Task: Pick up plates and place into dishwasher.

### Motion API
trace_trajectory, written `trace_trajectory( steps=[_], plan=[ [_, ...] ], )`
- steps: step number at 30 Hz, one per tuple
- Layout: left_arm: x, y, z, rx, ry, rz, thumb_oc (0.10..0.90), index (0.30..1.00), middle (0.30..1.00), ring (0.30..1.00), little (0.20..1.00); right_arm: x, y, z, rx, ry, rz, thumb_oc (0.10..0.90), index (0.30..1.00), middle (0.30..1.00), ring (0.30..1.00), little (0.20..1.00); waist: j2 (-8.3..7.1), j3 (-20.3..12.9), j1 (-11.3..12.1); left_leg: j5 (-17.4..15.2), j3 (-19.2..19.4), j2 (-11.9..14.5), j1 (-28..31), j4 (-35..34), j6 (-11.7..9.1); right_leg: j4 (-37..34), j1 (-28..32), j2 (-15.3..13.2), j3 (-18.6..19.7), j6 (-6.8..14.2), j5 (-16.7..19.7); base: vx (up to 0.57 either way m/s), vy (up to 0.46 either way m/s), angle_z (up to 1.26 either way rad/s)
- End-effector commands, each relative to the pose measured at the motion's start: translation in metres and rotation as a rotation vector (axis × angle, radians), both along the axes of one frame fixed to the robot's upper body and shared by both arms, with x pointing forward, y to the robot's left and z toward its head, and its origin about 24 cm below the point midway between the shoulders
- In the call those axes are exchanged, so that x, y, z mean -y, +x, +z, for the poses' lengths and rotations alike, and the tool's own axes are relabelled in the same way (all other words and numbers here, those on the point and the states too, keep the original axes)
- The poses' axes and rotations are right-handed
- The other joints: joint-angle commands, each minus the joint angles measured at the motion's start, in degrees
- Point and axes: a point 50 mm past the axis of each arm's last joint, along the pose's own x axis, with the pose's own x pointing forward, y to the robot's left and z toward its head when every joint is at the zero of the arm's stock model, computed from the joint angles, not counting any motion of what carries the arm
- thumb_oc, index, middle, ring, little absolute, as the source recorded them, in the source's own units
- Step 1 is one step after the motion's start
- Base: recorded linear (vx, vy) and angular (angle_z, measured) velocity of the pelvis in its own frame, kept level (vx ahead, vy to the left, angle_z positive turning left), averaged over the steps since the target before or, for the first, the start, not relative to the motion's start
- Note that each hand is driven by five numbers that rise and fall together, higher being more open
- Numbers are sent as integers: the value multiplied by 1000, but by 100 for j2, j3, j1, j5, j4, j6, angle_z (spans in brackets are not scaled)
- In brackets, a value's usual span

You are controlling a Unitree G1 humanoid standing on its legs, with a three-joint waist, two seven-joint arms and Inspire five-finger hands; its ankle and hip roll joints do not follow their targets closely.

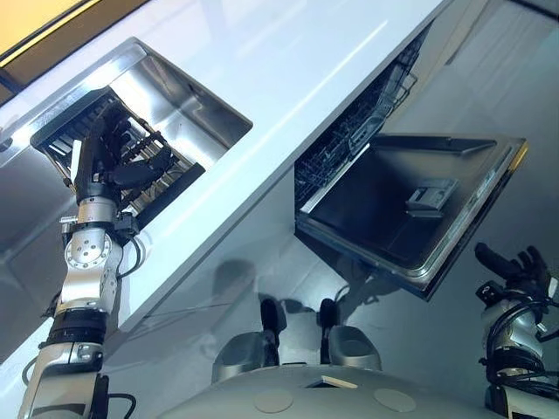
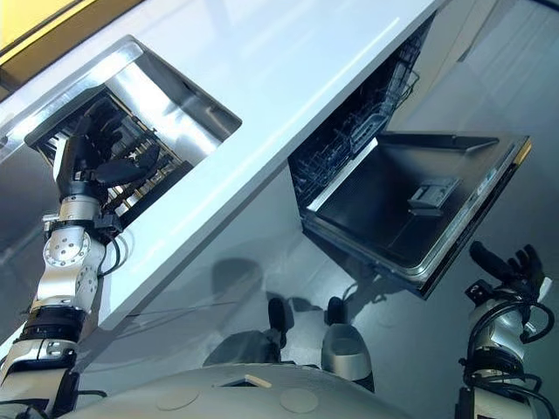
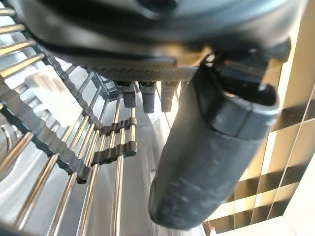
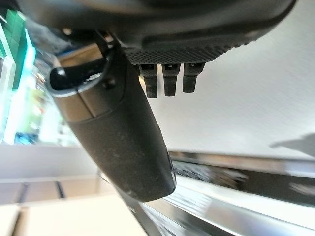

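Head stereo pair looking down, sharing sink (image 1: 188, 105) and dishwasher (image 1: 410, 205), wrist cameras close along fingers (image 3: 142, 96)

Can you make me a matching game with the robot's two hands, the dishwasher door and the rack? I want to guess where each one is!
Things:
1. left hand
2. right hand
3. dishwasher door
4. rack

Places or states:
A. lying in the sink
B. hanging open under the counter
C. over the rack, fingers open
D. low beside the open door, holding nothing

Pairs: 1-C, 2-D, 3-B, 4-A
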Motion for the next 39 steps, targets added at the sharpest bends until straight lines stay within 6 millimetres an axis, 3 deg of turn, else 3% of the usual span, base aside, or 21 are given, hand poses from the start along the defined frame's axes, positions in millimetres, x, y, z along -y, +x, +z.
trace_trajectory(
  steps=[1,6,14,19,21,23,25,31,36,39],
  plan=[
    [0,16,61,262,26,-6,800,900,900,900,900,14,45,60,349,53,163,800,900,900,900,900,126,152,109,-815,43,-5,-434,701,-258,1737,-922,135,-78,-41,-1284,-133,-64,10],
    [-2,21,83,338,24,-5,800,900,900,900,900,0,52,44,565,388,304,800,900,900,900,900,289,451,174,-724,-98,21,-987,1007,-336,2138,-1484,124,-131,-177,-1374,-135,-49,7],
    [2,26,106,431,27,-11,800,900,900,900,900,-36,82,47,715,649,536,800,900,900,900,900,369,767,325,-844,-299,-86,-1605,1630,-301,2873,-2157,17,-200,-316,-1549,-68,1,4],
    [1,26,123,468,66,-16,800,900,900,900,900,-113,119,80,860,808,960,800,900,900,900,900,285,889,451,-710,-364,-149,-1634,1478,-232,2797,-2137,-14,-243,-286,-1459,-12,59,-5],
    [1,25,126,477,76,-15,800,900,900,900,900,-129,123,88,878,818,1036,800,900,900,900,900,241,908,470,-687,-365,-148,-1651,1439,-213,2764,-2145,-27,-251,-261,-1422,-21,22,-18],
    [2,27,133,490,89,-10,800,900,900,900,900,-165,136,115,954,824,1159,800,900,900,900,900,147,929,530,-647,-355,-135,-1660,1319,-170,2659,-2143,-34,-266,-204,-1337,-17,35,-19],
    [1,28,134,492,96,-5,800,900,900,900,900,-188,140,132,989,826,1243,800,900,900,900,900,84,928,565,-629,-352,-131,-1644,1243,-139,2579,-2121,-41,-282,-165,-1282,2,52,-24],
    [1,28,129,488,92,4,800,900,900,900,900,-253,131,171,1001,844,1578,800,900,900,900,900,-17,871,672,-626,-387,-180,-1596,1164,-53,2368,-2049,-68,-296,-119,-1158,22,91,-29],
    [4,29,120,466,85,-13,800,900,900,900,900,-307,105,201,1057,882,1868,800,900,900,900,900,-109,769,803,-695,-433,-251,-1496,1248,24,2206,-1845,-120,-342,-100,-1078,60,77,-21],
    [5,31,116,448,79,-18,800,900,900,900,900,-325,95,213,1070,895,1953,800,900,900,900,900,-136,699,857,-742,-446,-286,-1433,1312,47,2119,-1728,-147,-363,-91,-1039,75,81,6]
  ],
)
